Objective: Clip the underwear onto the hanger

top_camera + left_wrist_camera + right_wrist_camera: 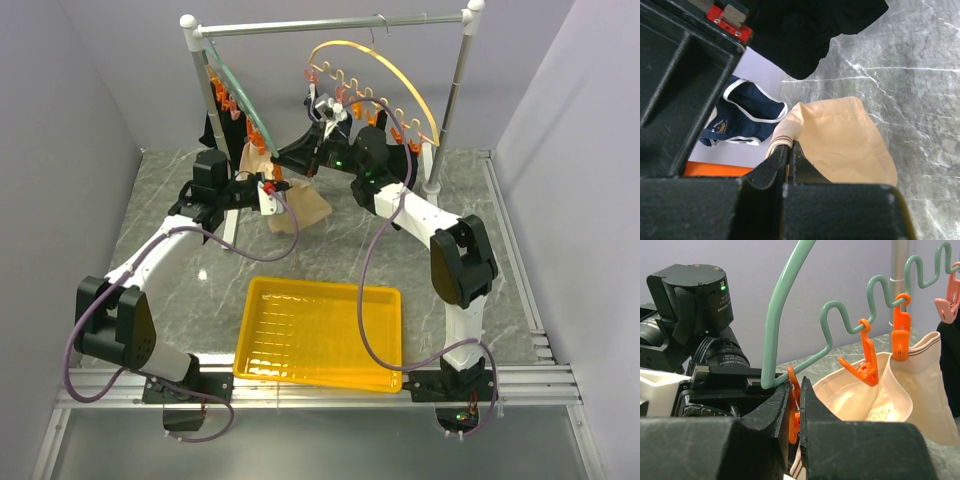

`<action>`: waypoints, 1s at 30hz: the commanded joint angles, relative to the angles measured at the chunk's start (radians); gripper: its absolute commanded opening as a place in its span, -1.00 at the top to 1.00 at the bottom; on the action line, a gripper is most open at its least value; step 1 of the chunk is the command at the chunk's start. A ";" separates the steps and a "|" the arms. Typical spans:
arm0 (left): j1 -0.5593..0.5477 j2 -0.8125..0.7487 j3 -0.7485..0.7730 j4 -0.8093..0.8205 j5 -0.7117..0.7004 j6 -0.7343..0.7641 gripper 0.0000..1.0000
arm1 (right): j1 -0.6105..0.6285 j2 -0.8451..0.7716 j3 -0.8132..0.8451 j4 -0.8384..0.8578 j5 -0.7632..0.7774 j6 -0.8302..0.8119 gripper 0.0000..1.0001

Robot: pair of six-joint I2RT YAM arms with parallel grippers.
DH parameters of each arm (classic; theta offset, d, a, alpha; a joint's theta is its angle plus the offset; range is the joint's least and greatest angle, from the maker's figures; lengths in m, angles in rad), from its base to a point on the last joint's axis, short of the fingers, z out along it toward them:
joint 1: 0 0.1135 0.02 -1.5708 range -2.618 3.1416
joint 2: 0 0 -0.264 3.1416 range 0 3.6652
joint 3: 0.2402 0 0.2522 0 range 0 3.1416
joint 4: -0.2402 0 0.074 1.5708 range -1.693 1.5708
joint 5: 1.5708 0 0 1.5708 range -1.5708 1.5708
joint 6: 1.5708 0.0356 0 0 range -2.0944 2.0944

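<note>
Beige underwear (300, 210) held up under the green hanger (236, 92), over a grey marble table (515, 265) boxed in by pale lilac walls.
At the rack's left end, the left gripper (790, 148) is clenched on the underwear's banded edge. One orange clip (900, 335) bites the waistband. The right gripper (795, 390) is pinched on the end clip (793, 412) of the hanger. A yellow hanger (385, 70) hangs further right, and a yellow tray (262, 300) lies near the front.
</note>
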 commanded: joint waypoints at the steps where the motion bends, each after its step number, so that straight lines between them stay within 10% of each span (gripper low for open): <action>1: 0.001 0.009 0.055 0.029 0.012 -0.019 0.99 | 0.003 -0.062 -0.026 -0.024 0.032 -0.037 1.00; 30: -0.001 0.009 0.098 0.103 -0.011 -0.059 0.99 | 0.012 -0.047 -0.029 -0.107 0.013 -0.253 1.00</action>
